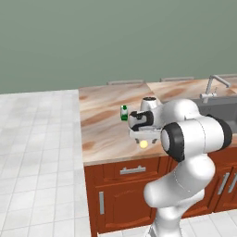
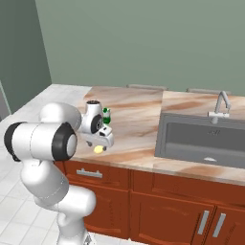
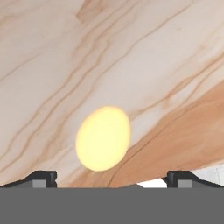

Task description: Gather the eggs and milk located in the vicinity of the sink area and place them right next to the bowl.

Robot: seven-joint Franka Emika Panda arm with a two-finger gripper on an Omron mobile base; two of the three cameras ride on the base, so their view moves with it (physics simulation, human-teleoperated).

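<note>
Looking from the left base, I see the pincer (image 1: 143, 137) poised directly over the egg (image 1: 144, 144) on the desk (image 1: 102, 125), milk carton (image 1: 124, 113) just behind. From the right base, the egg (image 2: 98, 149) lies left of the sink (image 2: 201, 139). Through the hand camera, fingertips (image 3: 41, 178) stand wide apart; the egg (image 3: 103, 138) sits between them, left of centre, its long axis running away from the tips.

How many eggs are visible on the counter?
1: a small rounded yellowish egg lies on the marbled wooden counter near its front edge, below the end effector. Others may be hidden behind the arm.
</note>
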